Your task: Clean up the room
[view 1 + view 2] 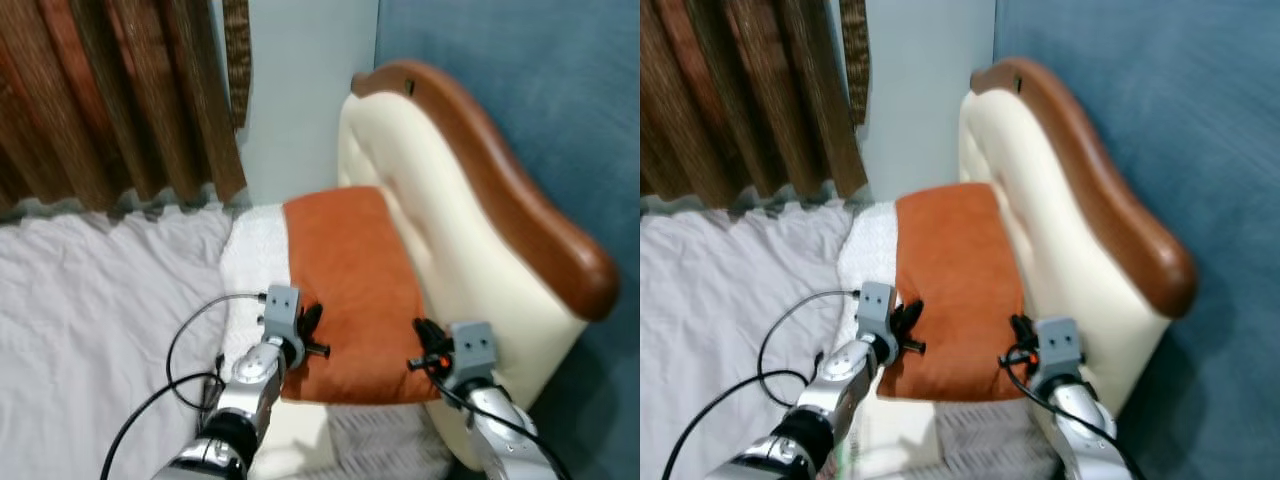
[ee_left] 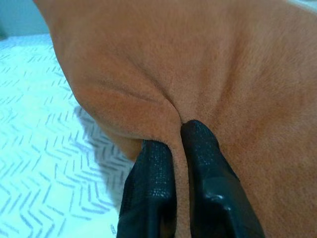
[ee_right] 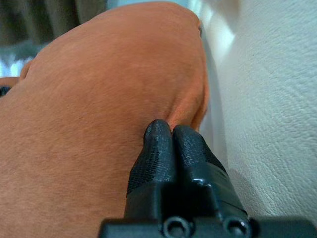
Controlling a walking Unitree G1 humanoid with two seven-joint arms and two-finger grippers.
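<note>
An orange pillow (image 1: 350, 290) was held up over the head of the bed, its far side close against the cream padded headboard (image 1: 440, 220) with the curved brown wooden rail on top. Both of the robot's arms reached to the near edge of that pillow. The left pincer (image 2: 176, 148) was pinched shut on a fold of the orange fabric at the pillow's left near corner, the cloth puckering between its black fingers (image 2: 151, 163). The right pincer (image 3: 172, 136) was closed on the pillow's right near corner, just beside the headboard, its two fingers pressed together on the fabric. The white mattress cover showed beneath the orange pillow, beside the wrinkled white sheet (image 1: 90, 310). Brown curtains (image 1: 110, 100) hung behind the bed.
</note>
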